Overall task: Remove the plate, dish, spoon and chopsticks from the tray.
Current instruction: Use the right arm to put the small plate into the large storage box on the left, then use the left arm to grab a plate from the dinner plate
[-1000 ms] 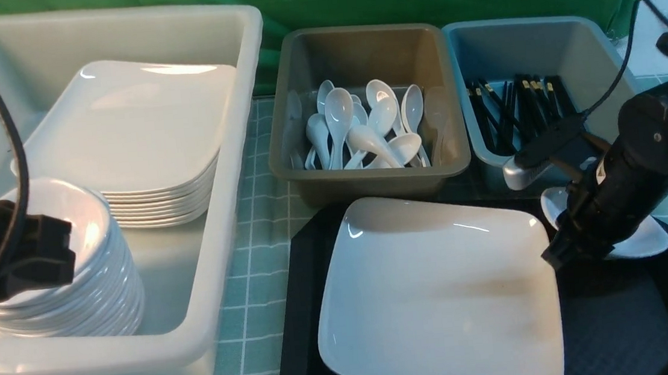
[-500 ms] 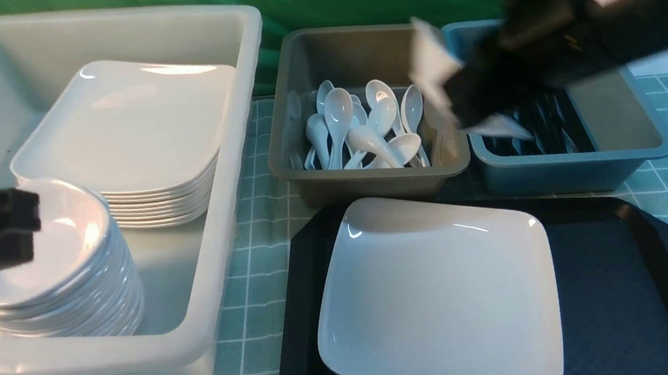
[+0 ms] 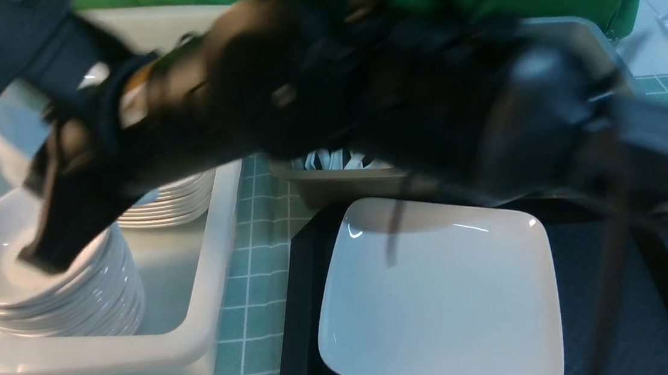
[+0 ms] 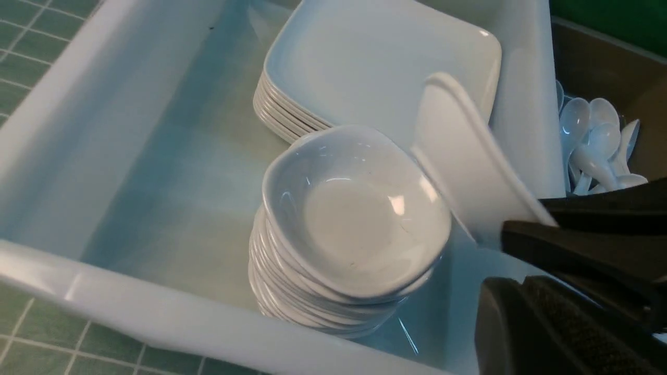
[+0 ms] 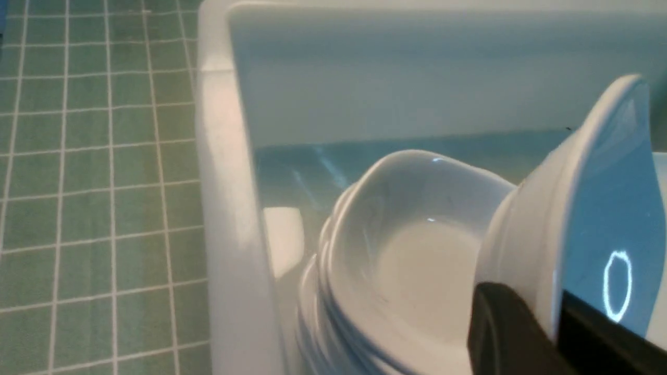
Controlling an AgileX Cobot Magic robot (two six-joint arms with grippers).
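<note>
Over the white tub (image 4: 130, 104), on the robot's left: item in hand is one small deep white dish (image 4: 469, 156), tilted steeply on edge and pinched at its rim by the right gripper (image 5: 555, 317), jaws clamped on it. Position: just beside and above the stack of like dishes (image 4: 354, 219), not yet seated on it. Carrier: the right arm (image 3: 361, 88), which reaches across the whole front view, blurred.

Also listed: the left gripper (image 4: 526, 333). Only a textured finger shows at the corner of its own wrist view. Jaws closed, nothing seen in them.

Remaining on the tray (image 3: 616, 308): the plate (image 3: 440, 299), lying flat toward its left side. Of the spoon and the chopsticks, none is seen on the visible tray surface, though the arm hides part of it. A stack of square plates (image 4: 375, 57) lies in the tub behind the dishes. Loose spoons (image 4: 589, 135) lie in the grey bin (image 4: 615, 67) beside it.

Step judged: depositing the dish, with the plate to follow. The next move calls for levelling the dish, centring it over the top bowl, lowering until it nests, then letting go. A tilted drop could upset the pile.
</note>
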